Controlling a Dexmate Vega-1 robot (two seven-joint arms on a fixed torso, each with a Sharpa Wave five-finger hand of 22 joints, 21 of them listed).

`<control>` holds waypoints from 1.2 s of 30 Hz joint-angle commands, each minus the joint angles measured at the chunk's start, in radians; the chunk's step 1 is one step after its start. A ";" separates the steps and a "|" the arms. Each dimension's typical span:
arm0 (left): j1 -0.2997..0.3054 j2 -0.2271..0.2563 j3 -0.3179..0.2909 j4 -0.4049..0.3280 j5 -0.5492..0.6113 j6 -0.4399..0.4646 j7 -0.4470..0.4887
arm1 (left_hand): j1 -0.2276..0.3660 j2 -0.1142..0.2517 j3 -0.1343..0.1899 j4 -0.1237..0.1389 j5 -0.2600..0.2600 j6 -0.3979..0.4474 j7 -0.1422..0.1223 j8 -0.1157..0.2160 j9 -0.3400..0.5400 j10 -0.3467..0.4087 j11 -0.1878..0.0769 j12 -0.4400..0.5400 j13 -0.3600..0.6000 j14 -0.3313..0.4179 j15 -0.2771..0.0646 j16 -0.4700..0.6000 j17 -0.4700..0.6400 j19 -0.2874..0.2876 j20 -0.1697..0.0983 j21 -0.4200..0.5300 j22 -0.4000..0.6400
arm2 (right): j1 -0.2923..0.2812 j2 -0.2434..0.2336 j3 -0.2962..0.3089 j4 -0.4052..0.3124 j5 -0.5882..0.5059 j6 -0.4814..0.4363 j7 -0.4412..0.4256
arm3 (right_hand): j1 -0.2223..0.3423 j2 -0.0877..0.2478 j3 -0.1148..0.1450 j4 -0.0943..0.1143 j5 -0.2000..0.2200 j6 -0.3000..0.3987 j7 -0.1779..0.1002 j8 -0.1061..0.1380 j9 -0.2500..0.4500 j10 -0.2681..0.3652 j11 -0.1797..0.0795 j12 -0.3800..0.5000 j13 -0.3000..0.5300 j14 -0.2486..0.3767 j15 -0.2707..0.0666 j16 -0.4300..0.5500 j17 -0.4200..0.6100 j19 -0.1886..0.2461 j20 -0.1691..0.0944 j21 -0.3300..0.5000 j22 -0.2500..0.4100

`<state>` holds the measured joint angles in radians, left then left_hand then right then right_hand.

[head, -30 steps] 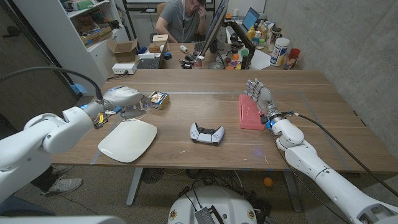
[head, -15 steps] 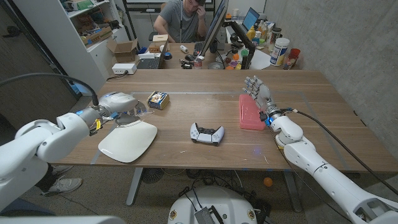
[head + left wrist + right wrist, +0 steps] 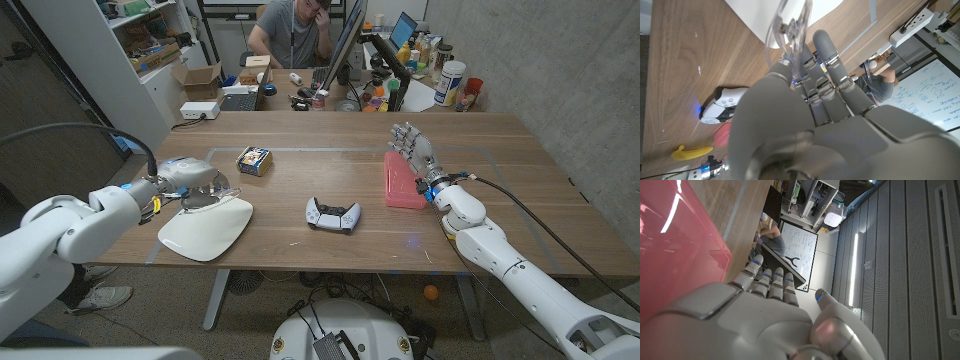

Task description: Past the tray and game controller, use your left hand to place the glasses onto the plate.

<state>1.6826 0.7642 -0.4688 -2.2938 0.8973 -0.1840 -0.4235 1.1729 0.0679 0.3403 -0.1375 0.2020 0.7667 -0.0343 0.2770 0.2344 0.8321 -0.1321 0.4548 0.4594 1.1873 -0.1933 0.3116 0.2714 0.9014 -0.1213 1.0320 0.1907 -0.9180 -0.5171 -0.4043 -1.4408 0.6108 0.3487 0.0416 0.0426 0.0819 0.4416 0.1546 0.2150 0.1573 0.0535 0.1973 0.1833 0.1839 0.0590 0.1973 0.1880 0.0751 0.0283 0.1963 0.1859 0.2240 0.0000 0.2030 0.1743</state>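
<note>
Clear-framed glasses (image 3: 206,194) are pinched in my left hand (image 3: 183,174) at the far left edge of the white plate (image 3: 207,230); I cannot tell whether they touch it. In the left wrist view the glasses (image 3: 790,24) stick out past the fingers of my left hand (image 3: 812,115), over the plate (image 3: 752,17). The white game controller (image 3: 332,214) lies mid-table, to the right of the plate. A pink tray (image 3: 402,181) stands beyond it on the right, with my right hand (image 3: 416,151) upright against its right side, fingers apart and holding nothing.
A small printed box (image 3: 254,160) sits on the table beyond the plate. A person sits at a cluttered desk behind the far edge. In the left wrist view the controller (image 3: 722,104), the pink tray (image 3: 725,136) and a yellow banana-like thing (image 3: 692,151) show.
My left hand has carried the glasses from near the small box back toward me and down to the plate's far edge. The right hand has stayed by the tray.
</note>
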 commanded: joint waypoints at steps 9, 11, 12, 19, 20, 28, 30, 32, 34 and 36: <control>-0.015 0.063 0.039 0.053 -0.010 0.033 -0.053 | 0.022 0.042 0.000 0.009 0.008 0.000 -0.001 -0.007 0.003 0.056 -0.055 -0.005 0.006 0.047 -0.042 -0.002 0.006 -0.011 -0.072 0.011 0.000 | 0.002 -0.001 -0.013 -0.005 -0.023 -0.023 -0.026 | -0.007 0.037 -0.003 -0.003 0.003 0.007 0.003 -0.005 0.003 0.008 0.002 -0.002 0.005 0.007 0.002 -0.002 0.004 0.003 0.003 0.001 0.003; -0.012 0.073 0.037 0.054 -0.010 0.032 -0.064 | 0.021 0.042 0.000 0.009 0.009 0.002 -0.003 -0.006 0.003 0.057 -0.055 -0.006 0.007 0.047 -0.042 -0.002 0.006 -0.011 -0.071 0.012 -0.001 | 0.005 0.001 -0.015 0.000 -0.025 -0.024 -0.024 | -0.007 0.037 -0.004 -0.003 0.003 0.007 0.005 -0.005 0.003 0.008 0.002 -0.002 0.005 0.006 0.002 -0.002 0.004 0.003 0.004 0.001 0.003; -0.009 0.077 0.037 0.054 -0.010 0.031 -0.068 | 0.022 0.041 0.000 0.009 0.009 0.002 -0.003 -0.006 0.003 0.057 -0.056 -0.006 0.007 0.047 -0.042 -0.002 0.006 -0.011 -0.071 0.013 -0.001 | 0.006 0.001 -0.016 0.002 -0.026 -0.024 -0.024 | -0.007 0.037 -0.004 -0.003 0.004 0.006 0.005 -0.005 0.003 0.008 0.000 -0.002 0.005 0.006 0.002 -0.002 0.004 0.003 0.004 0.001 0.003; -0.006 0.092 0.042 0.050 0.006 0.038 -0.089 | 0.022 0.041 0.000 0.008 0.011 0.003 -0.002 -0.007 0.003 0.056 -0.057 -0.009 0.008 0.047 -0.042 -0.004 0.008 -0.014 -0.071 0.016 -0.001 | 0.010 0.008 -0.017 0.015 -0.026 -0.020 -0.024 | -0.007 0.036 -0.004 -0.003 0.004 0.005 0.003 -0.005 0.003 0.007 -0.002 -0.002 0.005 0.007 0.002 -0.001 0.004 0.002 0.002 0.000 0.003; -0.007 0.094 0.044 0.052 0.008 0.041 -0.091 | 0.021 0.041 0.001 0.008 0.011 0.002 -0.001 -0.008 0.003 0.055 -0.057 -0.010 0.009 0.047 -0.042 -0.004 0.008 -0.015 -0.072 0.016 -0.001 | 0.012 0.008 -0.017 0.016 -0.026 -0.021 -0.026 | -0.007 0.036 -0.004 -0.003 0.004 0.005 0.003 -0.005 0.003 0.007 0.000 -0.002 0.005 0.007 0.002 -0.001 0.004 0.002 0.002 0.000 0.003; -0.018 0.122 0.082 0.089 0.026 0.059 -0.092 | 0.020 0.042 0.001 0.008 0.013 0.005 -0.002 -0.008 0.004 0.059 -0.056 -0.011 0.010 0.049 -0.042 -0.005 0.011 -0.018 -0.071 0.020 -0.001 | 0.016 0.005 -0.020 0.015 -0.032 -0.037 -0.037 | -0.007 0.037 -0.004 -0.003 0.004 0.004 0.004 -0.005 0.003 0.007 -0.001 -0.002 0.005 0.007 0.003 -0.002 0.004 0.001 0.003 0.000 0.004; -0.020 0.130 0.091 0.100 0.024 0.063 -0.090 | 0.020 0.042 0.001 0.008 0.013 0.004 -0.002 -0.009 0.004 0.059 -0.056 -0.012 0.011 0.048 -0.042 -0.005 0.011 -0.020 -0.071 0.020 -0.001 | 0.015 0.004 -0.019 0.013 -0.035 -0.039 -0.042 | -0.007 0.038 -0.004 -0.003 0.004 0.005 0.004 -0.005 0.003 0.007 -0.002 -0.002 0.005 0.007 0.002 -0.002 0.004 0.001 0.002 0.000 0.004; -0.023 0.139 0.100 0.110 0.023 0.067 -0.085 | 0.019 0.042 0.001 0.008 0.013 0.005 -0.003 -0.009 0.004 0.060 -0.056 -0.011 0.011 0.048 -0.042 -0.006 0.011 -0.021 -0.071 0.021 -0.002 | 0.015 0.003 -0.018 0.012 -0.036 -0.041 -0.045 | -0.007 0.038 -0.004 -0.003 0.004 0.004 0.003 -0.005 0.003 0.006 -0.001 -0.002 0.005 0.007 0.002 -0.002 0.004 0.000 0.002 0.000 0.004; -0.025 0.149 0.108 0.118 0.024 0.070 -0.080 | 0.019 0.042 0.001 0.008 0.013 0.005 -0.003 -0.009 0.004 0.060 -0.056 -0.013 0.011 0.050 -0.042 -0.006 0.012 -0.022 -0.071 0.022 -0.002 | 0.014 0.003 -0.017 0.011 -0.036 -0.043 -0.049 | -0.007 0.038 -0.004 -0.002 0.004 0.004 0.003 -0.005 0.003 0.006 -0.002 -0.002 0.005 0.007 0.002 -0.002 0.004 0.000 0.002 0.000 0.004; -0.024 0.164 0.117 0.123 0.043 0.072 -0.069 | 0.019 0.042 0.001 0.008 0.014 0.004 -0.004 -0.010 0.004 0.060 -0.057 -0.013 0.012 0.050 -0.042 -0.006 0.013 -0.022 -0.070 0.023 -0.002 | 0.015 0.003 -0.017 0.011 -0.036 -0.044 -0.050 | -0.008 0.038 -0.005 -0.002 0.004 0.005 0.003 -0.005 0.003 0.006 -0.001 -0.002 0.005 0.007 0.002 -0.002 0.004 0.001 0.002 0.000 0.004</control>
<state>1.6706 0.8632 -0.4090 -2.2249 0.9134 -0.1299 -0.5071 1.1649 0.0759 0.3376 -0.1323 0.2090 0.7662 -0.0339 0.2697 0.2349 0.8344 -0.1330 0.4456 0.4662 1.1869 -0.1939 0.2989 0.2803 0.8833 -0.1177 1.0496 0.1860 -0.9058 -0.5128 -0.4217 -1.4298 0.5833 0.3199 0.0108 0.0426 0.0819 0.4374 0.1505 0.2150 0.1573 0.0535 0.1906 0.1834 0.1838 0.0590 0.1974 0.1880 0.0751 0.0283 0.1963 0.1886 0.2240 0.0000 0.2030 0.1742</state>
